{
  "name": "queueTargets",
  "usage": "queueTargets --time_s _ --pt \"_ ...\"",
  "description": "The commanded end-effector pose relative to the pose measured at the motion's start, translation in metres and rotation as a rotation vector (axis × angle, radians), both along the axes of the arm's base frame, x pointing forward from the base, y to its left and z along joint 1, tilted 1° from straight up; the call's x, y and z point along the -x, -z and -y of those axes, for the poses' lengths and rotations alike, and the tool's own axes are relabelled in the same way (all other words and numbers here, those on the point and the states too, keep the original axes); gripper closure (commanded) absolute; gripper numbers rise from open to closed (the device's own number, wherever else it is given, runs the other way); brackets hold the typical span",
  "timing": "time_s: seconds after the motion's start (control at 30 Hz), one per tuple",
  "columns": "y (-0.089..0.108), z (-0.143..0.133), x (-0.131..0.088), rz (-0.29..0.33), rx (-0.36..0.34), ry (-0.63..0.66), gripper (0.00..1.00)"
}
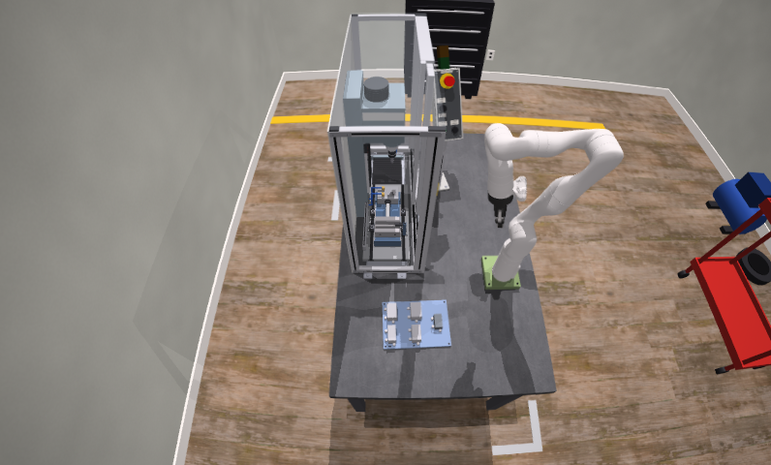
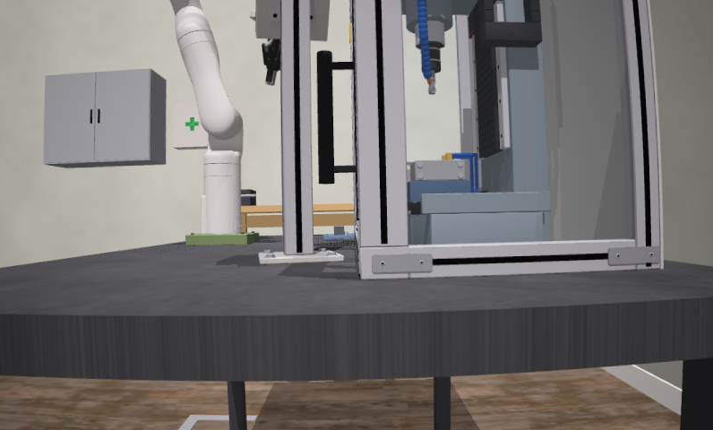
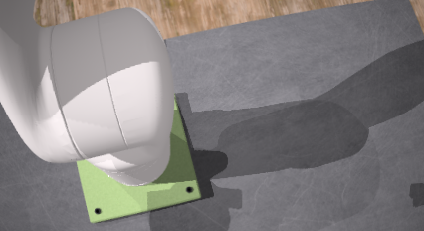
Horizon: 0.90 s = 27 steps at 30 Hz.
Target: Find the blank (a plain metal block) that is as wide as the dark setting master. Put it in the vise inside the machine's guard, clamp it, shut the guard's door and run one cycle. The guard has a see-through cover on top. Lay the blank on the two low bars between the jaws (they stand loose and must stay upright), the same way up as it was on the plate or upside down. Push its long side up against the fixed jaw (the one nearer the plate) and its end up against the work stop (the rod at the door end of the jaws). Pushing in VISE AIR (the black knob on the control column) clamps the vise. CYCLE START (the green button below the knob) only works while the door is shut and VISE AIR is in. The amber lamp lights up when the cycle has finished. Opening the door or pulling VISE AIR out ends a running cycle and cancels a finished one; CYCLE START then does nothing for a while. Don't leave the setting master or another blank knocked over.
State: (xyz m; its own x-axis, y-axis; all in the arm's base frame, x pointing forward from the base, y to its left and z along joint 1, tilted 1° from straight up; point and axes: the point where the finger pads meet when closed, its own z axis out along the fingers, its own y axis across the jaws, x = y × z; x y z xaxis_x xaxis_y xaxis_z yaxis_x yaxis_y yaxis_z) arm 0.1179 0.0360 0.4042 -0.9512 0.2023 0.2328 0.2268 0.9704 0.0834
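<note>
Blanks [image 1: 416, 310] sit on the blue plate [image 1: 430, 341] [image 2: 330, 236]; your end effector [image 1: 500, 223] [image 2: 270, 81] is narrow and empty, well apart. Match width against the dark setting master [image 1: 437, 322] [image 2: 339, 229] first, then grip squarely.
</note>
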Motion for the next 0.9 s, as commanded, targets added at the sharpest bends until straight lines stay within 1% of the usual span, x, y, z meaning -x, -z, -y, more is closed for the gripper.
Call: queueTargets --time_s 0.0,0.1,0.27,0.67,0.83,0.87 --pt "0.000 0.000 0.000 0.001 0.000 0.000 0.90" --pt "0.000 0.000 0.000 0.001 0.000 0.000 0.90" --pt "0.016 -0.017 -0.056 0.001 0.000 0.000 0.90" --pt "0.016 -0.017 -0.056 0.001 0.000 0.000 0.90" --pt "0.022 -0.024 -0.079 0.001 0.000 0.000 0.90" --pt "0.022 -0.024 -0.079 0.001 0.000 0.000 0.90"
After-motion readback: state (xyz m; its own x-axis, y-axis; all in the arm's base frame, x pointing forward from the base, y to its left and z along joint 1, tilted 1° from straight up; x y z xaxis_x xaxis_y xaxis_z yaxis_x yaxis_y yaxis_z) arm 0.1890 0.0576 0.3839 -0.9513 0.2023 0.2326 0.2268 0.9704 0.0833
